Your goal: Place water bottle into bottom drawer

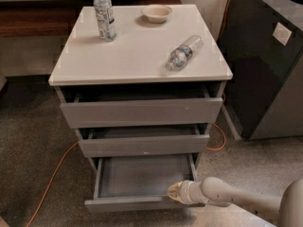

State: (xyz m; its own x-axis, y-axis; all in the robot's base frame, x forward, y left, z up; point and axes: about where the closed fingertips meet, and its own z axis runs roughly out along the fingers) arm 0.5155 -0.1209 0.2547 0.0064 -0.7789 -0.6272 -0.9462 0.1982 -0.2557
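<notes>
At the bottom drawer, one claw

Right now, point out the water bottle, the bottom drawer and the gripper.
water bottle [182, 55], camera view, its label band.
bottom drawer [142, 176], camera view, bare grey floor inside.
gripper [173, 191], camera view, its tip, at the drawer's front right corner.

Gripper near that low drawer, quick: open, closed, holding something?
Gripper: at the open bottom drawer's front right corner; open or closed cannot be told. Water bottle lies on the cabinet top.

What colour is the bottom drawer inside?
Bottom drawer: grey, camera view; end effector at its front right corner.
</notes>
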